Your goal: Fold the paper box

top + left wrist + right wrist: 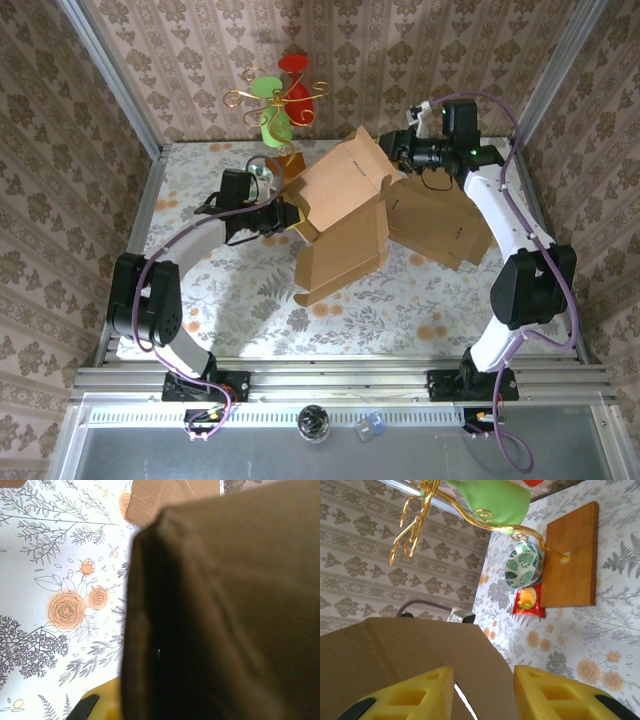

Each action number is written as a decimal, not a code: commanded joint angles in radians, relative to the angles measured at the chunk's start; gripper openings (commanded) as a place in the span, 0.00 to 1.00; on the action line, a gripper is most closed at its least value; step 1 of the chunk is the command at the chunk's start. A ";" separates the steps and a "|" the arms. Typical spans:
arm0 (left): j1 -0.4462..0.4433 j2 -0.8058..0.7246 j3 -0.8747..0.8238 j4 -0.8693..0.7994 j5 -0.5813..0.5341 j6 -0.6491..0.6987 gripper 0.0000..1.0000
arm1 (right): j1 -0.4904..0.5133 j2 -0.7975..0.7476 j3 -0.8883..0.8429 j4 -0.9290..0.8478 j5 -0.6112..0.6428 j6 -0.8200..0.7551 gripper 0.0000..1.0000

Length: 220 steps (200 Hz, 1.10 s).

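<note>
The paper box (340,200) is brown cardboard, half opened, with its panels tilted up in the middle of the flowered table. My left gripper (288,213) is at its left edge, shut on a flap. In the left wrist view that dark cardboard (225,605) hides the jaws, and one yellow finger (107,702) peeks out below. My right gripper (392,150) hovers at the box's upper right corner. Its yellow jaws (484,680) are open, with a cardboard panel (420,655) reaching up between them and the right finger clear of it.
A gold wire ornament stand (275,105) with green and red pieces stands at the back on a wooden base (570,560). Beside it are a leaf-patterned bowl (521,565) and a red packet (527,601). A flat cardboard sheet (445,230) lies to the right. Wallpapered walls enclose the table.
</note>
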<state>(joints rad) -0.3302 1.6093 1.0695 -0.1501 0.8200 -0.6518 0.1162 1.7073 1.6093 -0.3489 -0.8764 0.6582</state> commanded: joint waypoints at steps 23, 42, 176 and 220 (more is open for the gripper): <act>0.003 0.008 0.038 -0.033 0.033 0.035 0.00 | 0.027 -0.085 -0.030 0.152 -0.072 0.034 0.39; 0.005 0.010 0.045 -0.043 0.025 0.039 0.00 | 0.030 -0.107 -0.048 0.182 -0.059 0.047 0.39; 0.008 0.015 0.059 -0.045 0.034 0.040 0.00 | 0.095 -0.097 -0.089 0.178 -0.052 0.006 0.38; 0.010 0.009 0.057 -0.065 0.022 0.052 0.00 | 0.121 -0.058 -0.057 0.149 -0.102 -0.018 0.38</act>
<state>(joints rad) -0.3187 1.6241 1.0901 -0.2062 0.8230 -0.6308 0.2161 1.6241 1.5234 -0.1608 -0.9089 0.6731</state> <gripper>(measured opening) 0.076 0.382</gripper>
